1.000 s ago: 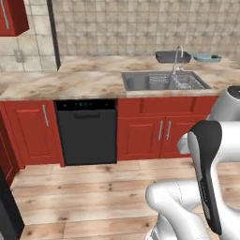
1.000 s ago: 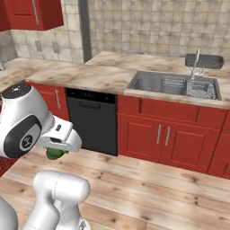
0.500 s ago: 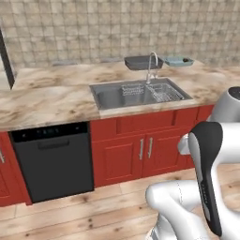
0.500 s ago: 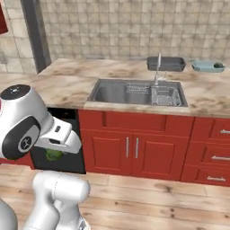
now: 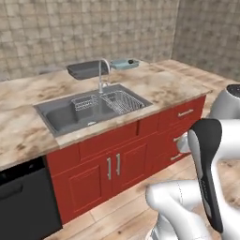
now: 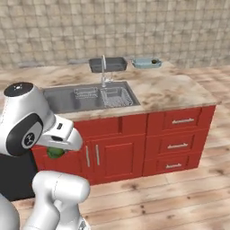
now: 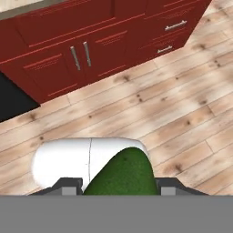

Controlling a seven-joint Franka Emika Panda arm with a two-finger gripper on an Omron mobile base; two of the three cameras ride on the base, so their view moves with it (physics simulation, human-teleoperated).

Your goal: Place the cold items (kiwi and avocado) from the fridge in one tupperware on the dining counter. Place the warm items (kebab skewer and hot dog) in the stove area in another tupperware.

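A dark tray [image 6: 108,64] and blue dish [image 6: 146,63] rest on the marble counter [image 6: 168,87].

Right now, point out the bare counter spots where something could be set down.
Free: the counter right of the sink, out to its corner, and the stretch left of the sink. Crowded: behind the faucet, where a dark bin and a blue dish stand.

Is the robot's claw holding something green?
Yes, the hand view shows the claw shut on a dark green rounded avocado, sitting between its two finger tips.
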